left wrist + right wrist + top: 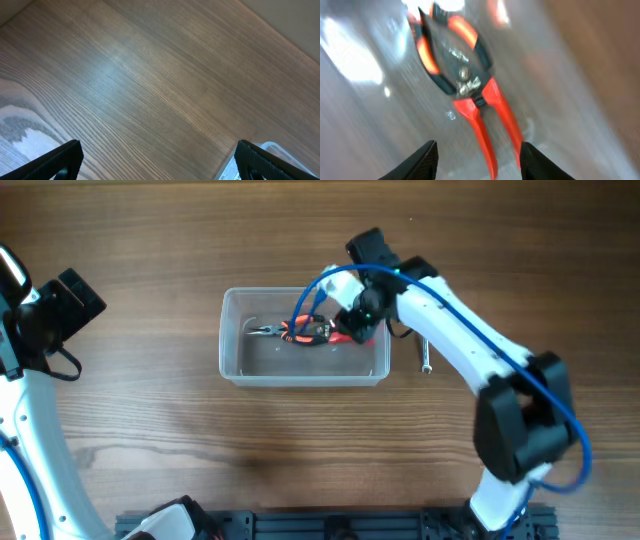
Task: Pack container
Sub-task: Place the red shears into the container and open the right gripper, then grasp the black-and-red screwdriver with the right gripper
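Note:
The clear plastic container [232, 365] sits mid-table. Inside lie needle-nose pliers [272, 331] with orange-and-black handles and a red-handled cutter [344, 337]. My right gripper [358, 323] is moving above the container's right end. In the right wrist view its fingers [479, 162] are open on either side of the cutter's red handles [482, 127], with the orange-and-black pliers [447, 45] beyond. My left gripper [78, 296] is far left over bare table, open and empty [160, 160]. A corner of the container [274, 149] shows by its right finger.
A small metal key-like tool [427, 356] lies on the wooden table just right of the container, under the right arm. The blue cable [310, 295] of the right arm loops over the container. A black rail [330, 525] runs along the front edge.

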`<state>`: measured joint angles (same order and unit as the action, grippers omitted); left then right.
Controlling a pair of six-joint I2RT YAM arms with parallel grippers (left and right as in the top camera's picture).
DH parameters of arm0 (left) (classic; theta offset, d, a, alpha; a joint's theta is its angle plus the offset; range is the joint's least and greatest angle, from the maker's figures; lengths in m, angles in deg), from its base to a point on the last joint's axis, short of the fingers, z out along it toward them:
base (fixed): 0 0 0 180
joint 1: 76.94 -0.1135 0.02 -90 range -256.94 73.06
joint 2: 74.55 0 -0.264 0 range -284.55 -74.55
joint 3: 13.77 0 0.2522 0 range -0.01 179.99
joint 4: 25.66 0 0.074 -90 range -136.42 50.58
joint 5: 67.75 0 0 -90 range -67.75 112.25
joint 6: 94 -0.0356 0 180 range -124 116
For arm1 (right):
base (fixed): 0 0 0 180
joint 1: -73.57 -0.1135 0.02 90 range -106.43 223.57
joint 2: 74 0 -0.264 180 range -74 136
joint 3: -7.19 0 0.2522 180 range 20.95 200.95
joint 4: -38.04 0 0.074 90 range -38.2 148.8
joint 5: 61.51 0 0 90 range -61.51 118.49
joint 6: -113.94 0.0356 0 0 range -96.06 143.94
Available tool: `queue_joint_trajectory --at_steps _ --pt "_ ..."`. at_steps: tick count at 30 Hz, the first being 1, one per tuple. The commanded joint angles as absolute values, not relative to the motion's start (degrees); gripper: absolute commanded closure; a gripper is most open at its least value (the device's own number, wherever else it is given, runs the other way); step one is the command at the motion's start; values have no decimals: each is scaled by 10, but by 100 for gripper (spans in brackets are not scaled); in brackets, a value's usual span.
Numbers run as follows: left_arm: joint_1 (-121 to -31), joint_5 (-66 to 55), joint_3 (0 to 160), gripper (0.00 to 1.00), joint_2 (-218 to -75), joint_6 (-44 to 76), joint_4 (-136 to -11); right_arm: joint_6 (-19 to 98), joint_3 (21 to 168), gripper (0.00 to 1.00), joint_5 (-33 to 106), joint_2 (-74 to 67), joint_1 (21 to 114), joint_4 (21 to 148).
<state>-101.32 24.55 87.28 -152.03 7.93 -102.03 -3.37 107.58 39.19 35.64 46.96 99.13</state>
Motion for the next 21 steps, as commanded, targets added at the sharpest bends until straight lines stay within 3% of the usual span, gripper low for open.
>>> queue_joint_trajectory --at_steps 1,4,7,12,21 --pt "-1016 249 874 0 -1522 85 -1019 130 1137 39 302 207 479 992" --pt "-1016 249 874 0 -1522 85 -1019 219 1138 31 205 88 553 1003" --pt "-1016 249 874 0 -1522 85 -1018 290 1092 26 272 105 706 1102" --pt "-1016 249 874 0 -1522 85 -1019 278 962 26 264 196 740 1061" --pt "-1016 249 874 0 -1522 85 -1019 233 923 35 307 286 832 1073"
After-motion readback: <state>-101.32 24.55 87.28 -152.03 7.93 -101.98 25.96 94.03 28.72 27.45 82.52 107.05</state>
